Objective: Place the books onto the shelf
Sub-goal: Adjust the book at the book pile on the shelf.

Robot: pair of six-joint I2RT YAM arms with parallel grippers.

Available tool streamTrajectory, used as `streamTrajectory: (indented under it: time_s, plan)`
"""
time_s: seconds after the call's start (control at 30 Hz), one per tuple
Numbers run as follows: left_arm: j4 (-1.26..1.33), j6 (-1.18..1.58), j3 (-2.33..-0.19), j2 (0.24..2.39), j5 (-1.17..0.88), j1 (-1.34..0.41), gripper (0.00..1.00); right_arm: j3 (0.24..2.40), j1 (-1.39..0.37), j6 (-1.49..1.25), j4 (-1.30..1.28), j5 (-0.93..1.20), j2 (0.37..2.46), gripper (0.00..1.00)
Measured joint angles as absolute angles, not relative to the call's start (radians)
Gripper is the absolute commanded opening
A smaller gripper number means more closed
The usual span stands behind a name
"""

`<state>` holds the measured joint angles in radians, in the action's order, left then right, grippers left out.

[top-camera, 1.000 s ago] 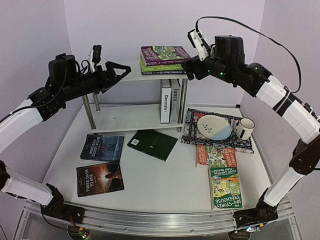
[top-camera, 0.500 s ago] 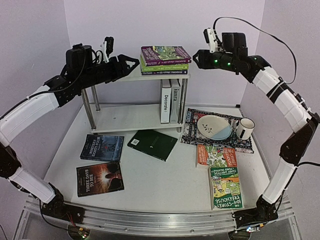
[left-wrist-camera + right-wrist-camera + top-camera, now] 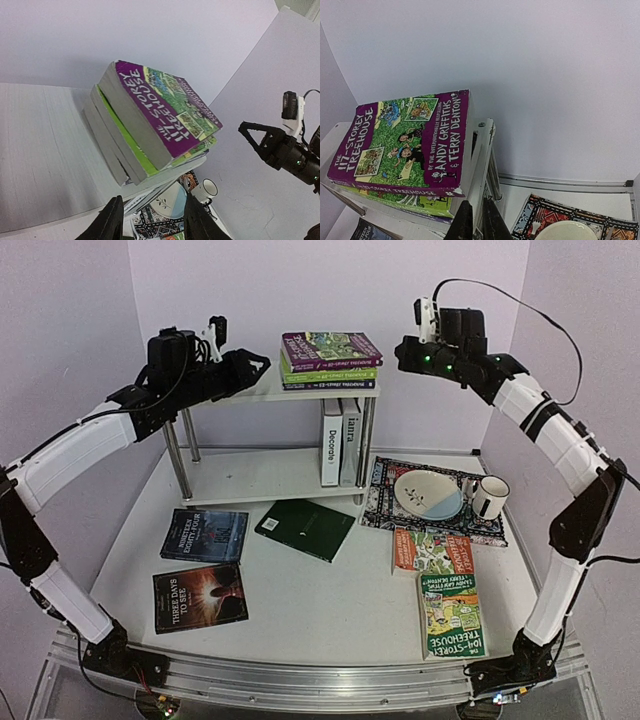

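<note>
Change: both arms drawn back from shelf (image 3: 250,475), jaws closing empty | left gripper (image 3: 155,225) half-narrowed, right gripper (image 3: 477,222) nearly pinched | Treehouse stack (image 3: 325,358) flat on top board | Meaning: placement looks done; green book (image 3: 305,529) and others wait on table (image 3: 330,590).

1. The books under it (image 3: 400,201) show mostly their edges beneath the purple 117-Storey Treehouse book (image 3: 405,145); their spines show lettering.
2. The right wrist view's bottom edge cuts off the plate (image 3: 565,231) and a dark book (image 3: 367,231).
3. The plate and the mug (image 3: 490,496) cover part of the patterned mat (image 3: 385,502).
4. The cover text of the green book (image 3: 305,528) is too small to read.
</note>
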<state>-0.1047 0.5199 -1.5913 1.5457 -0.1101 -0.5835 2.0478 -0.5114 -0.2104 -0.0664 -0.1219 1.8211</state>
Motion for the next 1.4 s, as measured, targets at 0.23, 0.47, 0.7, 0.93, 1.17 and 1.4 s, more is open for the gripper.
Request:
streamTrajectory:
  time_s: [0.23,0.47,0.7,0.93,1.17,1.4]
  plan:
    - [-0.104,0.525,-1.62,1.601,-0.13,-0.551,0.42,2.06,-0.511,-0.21,-0.047,-0.117,1.877,0.08]
    - [-0.103,0.532,-1.657,1.63,-0.177,-0.534,0.42,2.06,-0.511,-0.21,-0.012,-0.074,1.898,0.06]
    - [-0.096,0.551,-1.67,1.663,-0.22,-0.516,0.42,2.06,-0.511,-0.211,0.005,0.03,1.898,0.03]
    - [-0.093,0.556,-1.67,1.675,-0.242,-0.511,0.42,2.06,-0.511,-0.211,0.013,0.087,1.898,0.02]
    - [-0.094,0.559,-1.67,1.675,-0.253,-0.509,0.42,2.056,-0.512,-0.189,0.016,-0.024,1.898,0.0]
    - [-0.093,0.559,-1.67,1.675,-0.259,-0.509,0.42,2.048,-0.51,-0.139,0.016,-0.167,1.895,0.0]
